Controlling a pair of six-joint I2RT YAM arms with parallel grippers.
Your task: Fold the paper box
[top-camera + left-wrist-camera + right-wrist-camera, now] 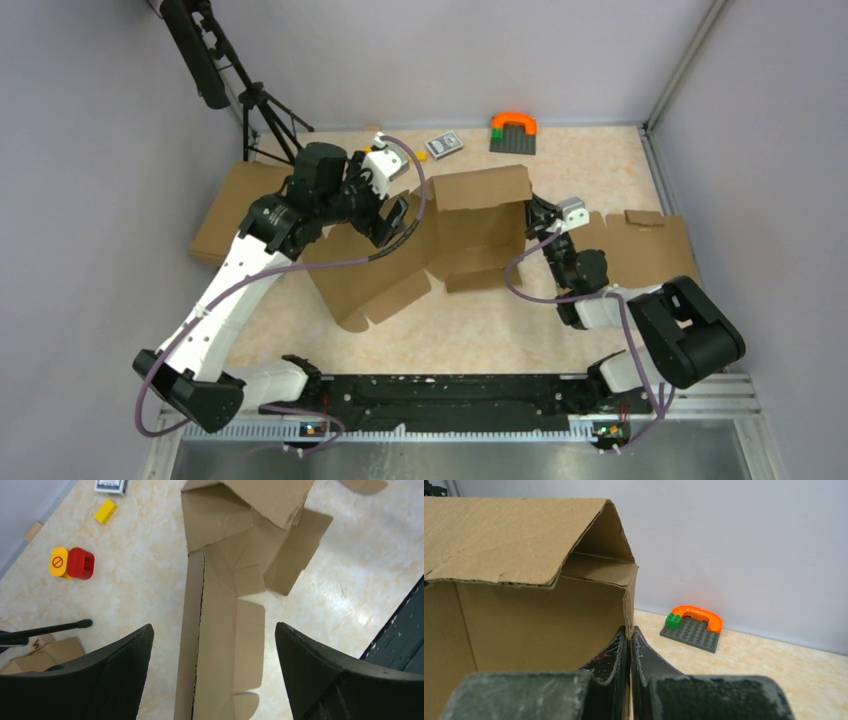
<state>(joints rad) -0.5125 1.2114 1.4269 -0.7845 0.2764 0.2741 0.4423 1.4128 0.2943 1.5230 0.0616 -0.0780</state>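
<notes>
Now, left end effector spread astride the box mid-frame; right end effector pressed together, maybe pinching its corner.

The paper box is matt brown corrugated cardboard with rough edges. The bench has a smooth, slightly glossy marble-like top. The studded plate looks plastic.

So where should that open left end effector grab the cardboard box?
The raised long wall of the paper box, standing on edge between the left end effector's open fingers. Probably come in at a slant, one finger each side: thin cardboard suits a pinch.
</notes>
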